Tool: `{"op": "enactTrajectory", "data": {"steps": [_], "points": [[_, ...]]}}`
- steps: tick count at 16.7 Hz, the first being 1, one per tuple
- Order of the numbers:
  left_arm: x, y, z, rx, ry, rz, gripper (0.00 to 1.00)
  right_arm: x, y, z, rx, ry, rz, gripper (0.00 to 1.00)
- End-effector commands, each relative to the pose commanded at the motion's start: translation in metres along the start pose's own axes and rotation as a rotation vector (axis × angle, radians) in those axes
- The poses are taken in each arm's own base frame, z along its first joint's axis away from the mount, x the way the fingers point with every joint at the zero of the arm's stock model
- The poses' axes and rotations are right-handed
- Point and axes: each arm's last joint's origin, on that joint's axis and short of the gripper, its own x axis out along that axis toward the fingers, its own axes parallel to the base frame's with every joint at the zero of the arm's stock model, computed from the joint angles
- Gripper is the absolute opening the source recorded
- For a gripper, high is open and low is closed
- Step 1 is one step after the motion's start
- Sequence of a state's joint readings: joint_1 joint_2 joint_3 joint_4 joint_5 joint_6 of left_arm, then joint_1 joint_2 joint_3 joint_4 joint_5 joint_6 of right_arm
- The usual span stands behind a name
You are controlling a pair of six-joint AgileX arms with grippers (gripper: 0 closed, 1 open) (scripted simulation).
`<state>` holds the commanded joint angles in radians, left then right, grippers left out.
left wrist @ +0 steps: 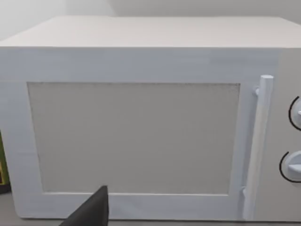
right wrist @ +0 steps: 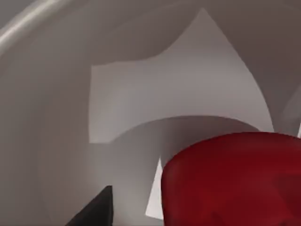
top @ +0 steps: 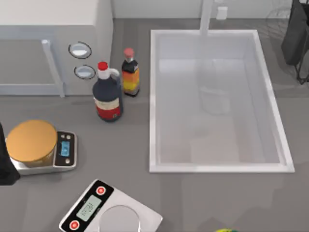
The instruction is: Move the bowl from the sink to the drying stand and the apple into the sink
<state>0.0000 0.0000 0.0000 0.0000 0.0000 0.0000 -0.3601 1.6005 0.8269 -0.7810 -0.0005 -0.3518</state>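
Observation:
The white sink (top: 153,101) takes up the middle and right of the table, with its faucet (top: 207,17) at the far rim. The bowl is in the right wrist view. In the right wrist view the red apple (right wrist: 235,181) sits very close to the camera, in front of pale curved surfaces. My right arm (top: 295,34) hangs at the table's far right corner, beside a thin wire drying stand (top: 276,18). My left arm (top: 4,166) is parked at the left edge, facing the microwave door (left wrist: 134,136).
A white microwave (top: 53,43) stands at the far left. Two bottles (top: 107,94) (top: 130,72) stand between it and the sink. An orange-topped container (top: 31,140) rests on a scale; a second scale (top: 108,212) and a yellow-green thing (top: 225,230) lie at the front edge.

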Motion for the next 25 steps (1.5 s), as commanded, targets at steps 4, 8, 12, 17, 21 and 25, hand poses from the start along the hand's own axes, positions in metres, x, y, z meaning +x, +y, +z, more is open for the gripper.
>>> {"op": "enactTrajectory", "data": {"steps": [4,8,12,17,21,25], "points": [[0.000,0.000,0.000,0.000,0.000,0.000,1.00,0.038,0.002,-0.005,0.001,0.006,0.003,1.00],[0.000,0.000,0.000,0.000,0.000,0.000,1.00,0.044,0.002,-0.008,0.002,0.015,0.005,1.00],[0.000,0.000,0.000,0.000,0.000,0.000,1.00,0.044,0.002,-0.008,0.002,0.015,0.005,0.77],[0.000,0.000,0.000,0.000,0.000,0.000,1.00,0.044,0.002,-0.008,0.002,0.015,0.005,0.40],[0.000,0.000,0.000,0.000,0.000,0.000,1.00,0.044,0.002,-0.008,0.002,0.015,0.005,0.10],[0.000,0.000,0.000,0.000,0.000,0.000,1.00,0.044,0.002,-0.008,0.002,0.015,0.005,0.00]]}}
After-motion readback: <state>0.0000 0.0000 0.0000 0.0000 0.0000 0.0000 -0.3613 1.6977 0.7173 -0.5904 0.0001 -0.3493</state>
